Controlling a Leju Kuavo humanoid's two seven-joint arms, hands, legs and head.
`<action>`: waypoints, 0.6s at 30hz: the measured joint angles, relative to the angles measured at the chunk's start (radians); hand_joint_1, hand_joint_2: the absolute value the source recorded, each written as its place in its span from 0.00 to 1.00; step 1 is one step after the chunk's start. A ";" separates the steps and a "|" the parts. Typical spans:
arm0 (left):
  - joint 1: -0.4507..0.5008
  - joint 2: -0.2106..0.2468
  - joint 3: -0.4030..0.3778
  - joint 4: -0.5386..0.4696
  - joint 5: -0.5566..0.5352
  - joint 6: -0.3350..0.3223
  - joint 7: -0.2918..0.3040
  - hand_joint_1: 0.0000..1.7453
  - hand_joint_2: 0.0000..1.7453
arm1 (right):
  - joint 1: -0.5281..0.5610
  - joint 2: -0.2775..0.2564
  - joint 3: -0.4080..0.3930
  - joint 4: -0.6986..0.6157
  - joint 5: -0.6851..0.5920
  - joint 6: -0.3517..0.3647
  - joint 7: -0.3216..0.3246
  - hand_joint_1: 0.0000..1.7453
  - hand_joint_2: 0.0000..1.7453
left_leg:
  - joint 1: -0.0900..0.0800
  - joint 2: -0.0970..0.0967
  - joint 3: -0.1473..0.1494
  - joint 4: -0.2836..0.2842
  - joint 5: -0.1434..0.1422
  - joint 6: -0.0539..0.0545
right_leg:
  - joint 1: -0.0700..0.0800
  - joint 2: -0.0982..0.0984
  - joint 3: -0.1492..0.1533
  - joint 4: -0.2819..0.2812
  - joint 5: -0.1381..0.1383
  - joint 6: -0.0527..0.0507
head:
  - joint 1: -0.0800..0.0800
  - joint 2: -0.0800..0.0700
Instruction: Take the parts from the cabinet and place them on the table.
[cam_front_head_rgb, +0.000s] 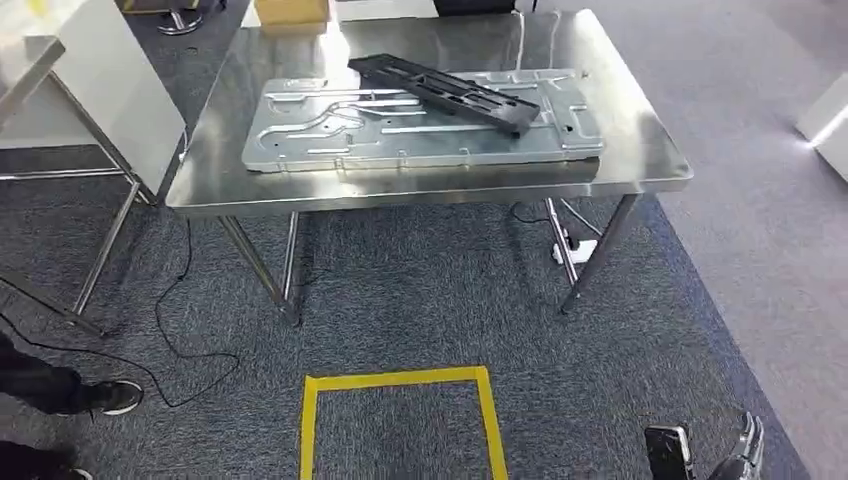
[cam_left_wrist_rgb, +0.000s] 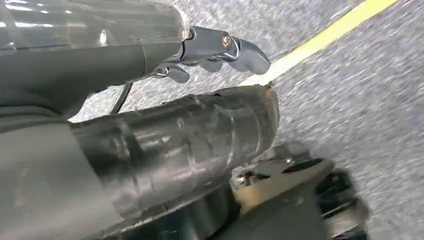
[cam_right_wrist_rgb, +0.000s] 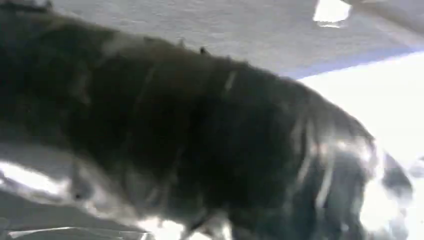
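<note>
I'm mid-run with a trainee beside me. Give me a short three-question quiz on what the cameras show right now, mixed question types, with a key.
1. True or false: the black part lies directly on the bare steel table.
2. Multiple choice: the yellow tape square on the carpet is (A) under the table, (B) on the floor in front of the table, nearer the robot, (C) on the tabletop.
3. Fill in: the black part rests slantwise across the silver ____.

Key
1. False; it lies on the stamped metal panel.
2. B.
3. Metal panel.

The left robot hand hangs over the carpet, holding nothing.
</note>
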 joint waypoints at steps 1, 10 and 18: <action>0.001 0.000 0.000 0.000 0.000 0.000 0.001 0.00 0.00 | -0.013 0.000 -0.021 0.034 0.000 -0.005 -0.009 0.00 0.00 | 0.002 -0.001 -0.009 0.027 -0.034 -0.002 | 0.000 -0.001 -0.007 0.000 0.006 -0.008 | 0.000 0.000; 0.000 0.000 0.014 0.000 0.000 0.006 0.014 0.00 0.00 | -0.130 -0.040 -0.366 0.775 0.126 -0.129 -0.034 0.00 0.00 | -0.010 -0.002 0.195 -0.087 -0.081 0.025 | 0.004 -0.005 -0.113 0.020 0.106 0.024 | 0.000 0.000; 0.001 -0.005 0.021 0.000 0.003 0.013 0.009 0.00 0.00 | -0.143 -0.040 -0.423 0.924 0.214 -0.117 0.044 0.00 0.00 | -0.002 0.008 0.105 -0.086 0.002 0.055 | -0.007 0.006 -0.169 0.319 -0.079 0.060 | 0.002 0.000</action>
